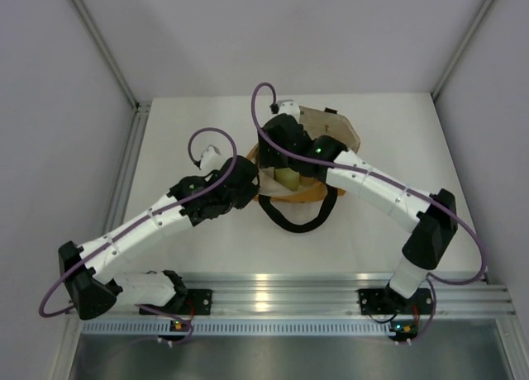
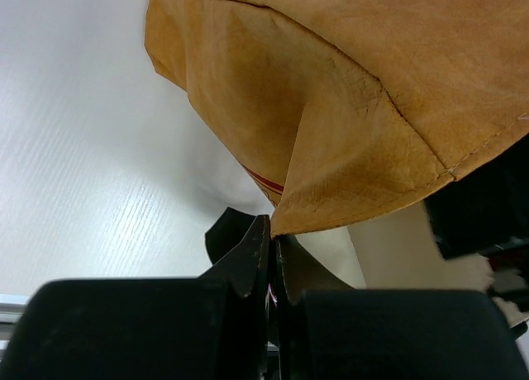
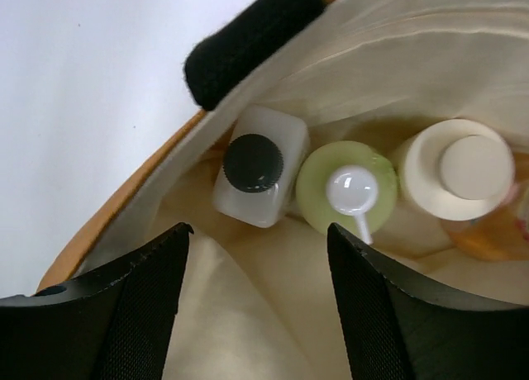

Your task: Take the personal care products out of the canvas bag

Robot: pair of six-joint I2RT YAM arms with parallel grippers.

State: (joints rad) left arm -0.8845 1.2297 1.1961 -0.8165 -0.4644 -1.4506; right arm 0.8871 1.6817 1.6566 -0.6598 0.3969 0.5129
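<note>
We judge the first pick is in hand: left gripper (image 2: 271, 235) clamped on the canvas bag (image 2: 355, 99) rim, right gripper (image 3: 258, 235) apart, needing descent onto the white bottle (image 3: 260, 165) at twelve o'clock.

White table (image 1: 248, 248); aluminium rail (image 1: 281, 296) along near edge; grey walls (image 1: 50, 66) around.

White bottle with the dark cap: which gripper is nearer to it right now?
Right. The right gripper hangs open over the white bottle, at the canvas bag's open mouth. The left gripper is outside the bag, shut on a corner of its fabric.
</note>
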